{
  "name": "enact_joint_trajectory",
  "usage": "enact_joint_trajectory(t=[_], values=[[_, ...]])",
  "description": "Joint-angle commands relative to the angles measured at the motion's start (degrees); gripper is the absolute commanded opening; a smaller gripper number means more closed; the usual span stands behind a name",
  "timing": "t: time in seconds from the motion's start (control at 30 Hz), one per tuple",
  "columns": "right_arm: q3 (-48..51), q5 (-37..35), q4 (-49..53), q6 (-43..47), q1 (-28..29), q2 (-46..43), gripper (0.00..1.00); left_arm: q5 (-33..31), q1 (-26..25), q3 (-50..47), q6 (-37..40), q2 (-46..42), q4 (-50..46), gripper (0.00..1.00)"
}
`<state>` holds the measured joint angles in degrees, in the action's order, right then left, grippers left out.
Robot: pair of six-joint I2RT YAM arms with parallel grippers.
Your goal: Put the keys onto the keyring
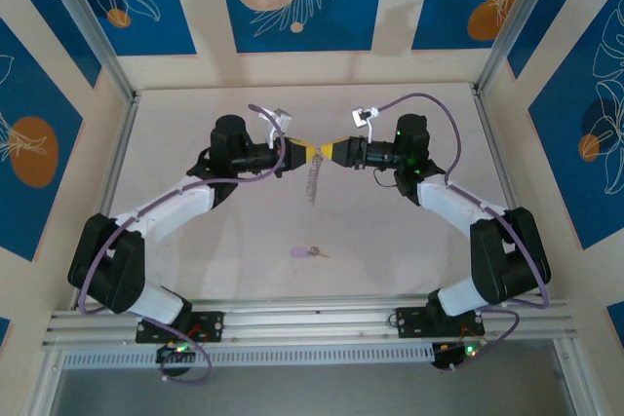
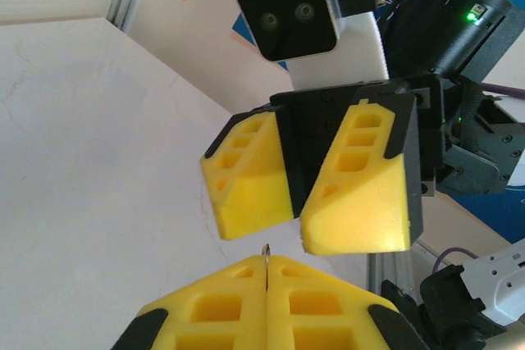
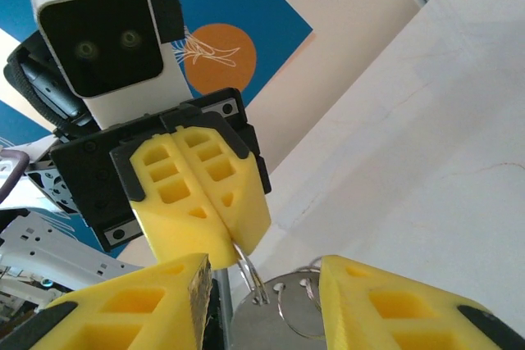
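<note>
The key (image 1: 310,252), tiny with a lilac head, lies flat on the table, well in front of both grippers. The keyring (image 1: 312,182) hangs as a grey ridged strip below the spot where the two grippers meet, above the table's middle. My left gripper (image 2: 267,261) is shut on its thin wire loop (image 3: 249,272), and a sliver of wire (image 2: 265,250) pokes out between the pads. A grey metal tag (image 3: 275,329) with holes hangs from that loop. My right gripper (image 3: 264,275) faces the left one tip to tip, open, its fingers either side of the tag.
Aluminium posts (image 1: 88,31) and patterned blue-and-cream walls enclose the pale table (image 1: 195,260) on three sides. A metal rail (image 1: 312,319) carrying both arm bases runs along the near edge. Purple cables (image 1: 429,104) loop above the wrists.
</note>
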<state>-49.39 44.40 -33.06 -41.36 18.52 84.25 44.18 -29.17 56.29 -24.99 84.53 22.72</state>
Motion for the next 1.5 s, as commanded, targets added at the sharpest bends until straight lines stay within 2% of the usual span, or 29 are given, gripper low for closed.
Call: enact_joint_trajectory(t=[0.0,0.23,0.37,0.7,0.87,1.03,1.13,1.17,1.3,1.47], values=[[-0.46,0.77,-1.62,0.26,0.05,0.76,0.41,2.37,-0.36,1.75,0.3,0.17,3.21,0.0],[-1.41,2.08,-2.56,-0.04,0.66,1.45,0.36,3.1,-0.36,2.0,-0.49,0.11,3.98,0.0],[-1.76,2.53,-2.71,-0.04,0.91,1.4,0.27,3.27,-0.34,2.15,-0.8,0.1,4.09,0.0],[-2.65,4.54,-2.8,-0.03,1.54,1.37,0.15,3.63,-0.36,2.33,-1.16,0.02,4.26,0.0],[-2.3,6.08,-2.65,0.21,1.71,1.34,0.01,3.45,-0.35,2.46,-1.19,0.08,4.2,0.0],[-1.96,5.56,-1.91,0.91,1.81,0.84,0.0,3.24,-0.32,2.54,-2.16,-0.15,4.73,0.0],[-1.48,3.44,-1.65,1.62,1.56,-0.4,0.0,0.71,-0.32,2.18,-3.29,-1.64,4.99,0.0],[-1.42,2.63,-1.6,2.01,1.44,-0.95,0.0,-0.39,-0.3,2.24,-3.46,-2.47,4.36,0.02],[-1.2,-0.11,-1.23,4.02,0.45,-3.74,0.0,-3.96,-0.25,2.16,-2.43,-6.24,-0.27,0.19],[-0.33,-3.87,-6.11,4.86,0.2,-5.56,0.0,-6.99,-0.25,0.17,-4.37,-9.19,0.43,0.34]])
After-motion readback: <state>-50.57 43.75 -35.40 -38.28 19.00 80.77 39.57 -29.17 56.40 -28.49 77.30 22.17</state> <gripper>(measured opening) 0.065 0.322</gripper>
